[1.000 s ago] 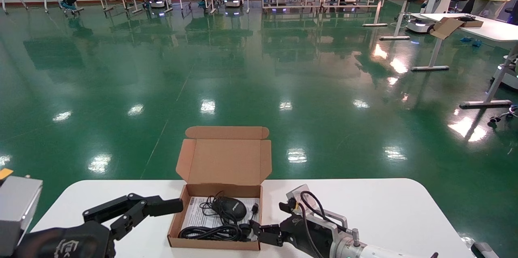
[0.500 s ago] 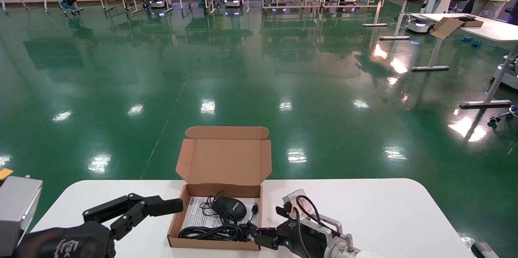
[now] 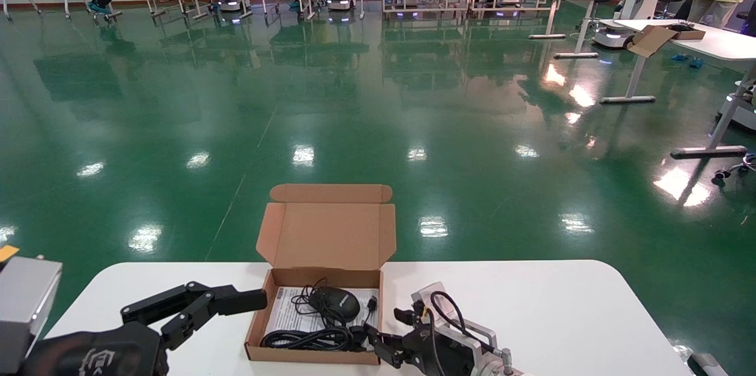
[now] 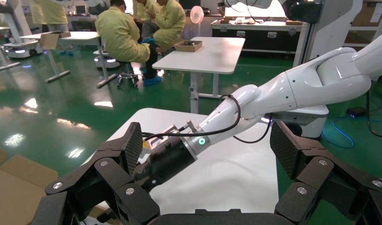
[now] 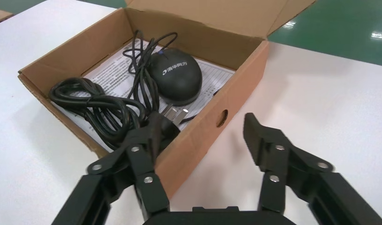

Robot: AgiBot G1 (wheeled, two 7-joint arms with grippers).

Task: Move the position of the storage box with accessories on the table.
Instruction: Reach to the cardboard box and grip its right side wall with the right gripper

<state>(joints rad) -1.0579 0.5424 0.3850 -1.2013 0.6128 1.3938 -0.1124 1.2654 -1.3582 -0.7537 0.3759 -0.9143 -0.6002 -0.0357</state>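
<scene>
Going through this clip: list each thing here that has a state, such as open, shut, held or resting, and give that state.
Storage box: lid open and upright, resting on the table.
Mouse: lying inside the box on the paper sheet.
Cables: coiled, inside the box.
Right gripper: open, one finger inside the box, the other outside its right wall.
Left gripper: open, raised high above the table, holding nothing.
</scene>
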